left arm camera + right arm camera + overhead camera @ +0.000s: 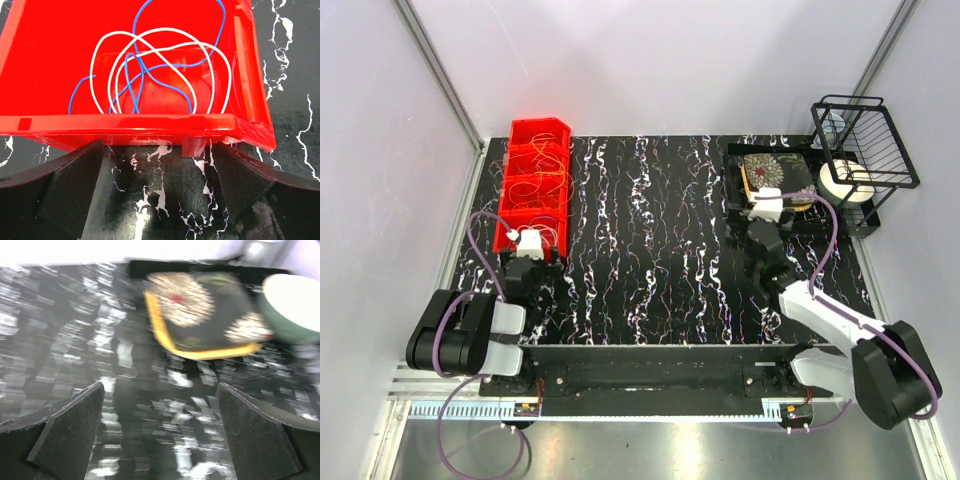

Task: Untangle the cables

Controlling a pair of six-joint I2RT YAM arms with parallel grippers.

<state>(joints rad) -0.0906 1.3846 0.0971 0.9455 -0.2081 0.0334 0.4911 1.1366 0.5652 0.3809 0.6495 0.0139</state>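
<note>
The black marbled table (pixel 650 250) fills the top view. At about 10 o'clock on it stands the red bin (pixel 535 185), its long axis running 12 to 6 and split into compartments along that line. Over at 2 o'clock are a wire rack (pixel 870 140) and a dark square plate (pixel 775 172), well apart from the bin.

The left gripper (pixel 530 252) sits at the bin's 6 o'clock end. Its jaws are spread wide with nothing between them, just short of the near wall and outside it. The right gripper (pixel 767 212) is likewise spread and empty, pointing at the plate.

The cables (pixel 545 185) all lie inside the bin, thin orange and yellow loops in the farther compartments. In the left wrist view the nearest compartment holds white and blue loops (pixel 160 65), crossed over one another, straight ahead at 12 o'clock past the wall. The left arm is much the nearer. I judge it must lift over that wall and descend into the loops.
</note>
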